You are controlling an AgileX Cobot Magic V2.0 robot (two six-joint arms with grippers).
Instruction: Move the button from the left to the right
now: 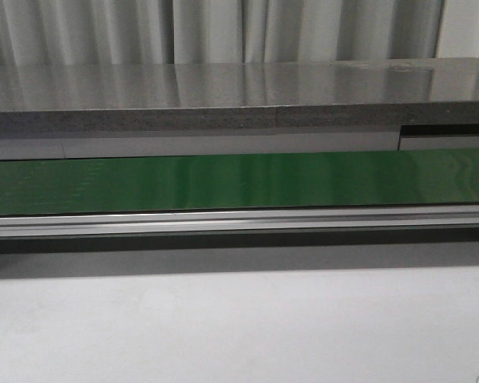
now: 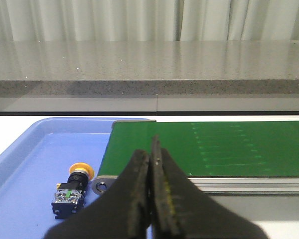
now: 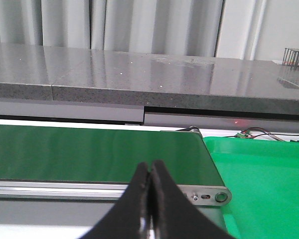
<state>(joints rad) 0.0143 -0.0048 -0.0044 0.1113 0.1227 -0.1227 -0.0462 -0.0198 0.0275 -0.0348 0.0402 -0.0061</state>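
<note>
The button (image 2: 72, 190) lies on its side in the blue tray (image 2: 25, 164), just beside the end of the green belt (image 2: 209, 147). Both the left fingers (image 2: 139, 199) and the right fingers (image 3: 139, 199) are pressed together, empty. A green tray (image 3: 264, 184) sits at the belt's other end.

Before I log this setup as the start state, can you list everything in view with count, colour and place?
Push-button with round yellow cap and black boxy body: one, lying in the blue tray.
Blue plastic tray: one, at the belt's left end.
Green conveyor belt: one, running across the front view, nothing on it.
Green plastic tray: one, at the belt's right end.
Grey speckled counter: one, behind the belt.
Left gripper: black, shut, holding nothing.
Right gripper: black, shut, holding nothing.
</note>
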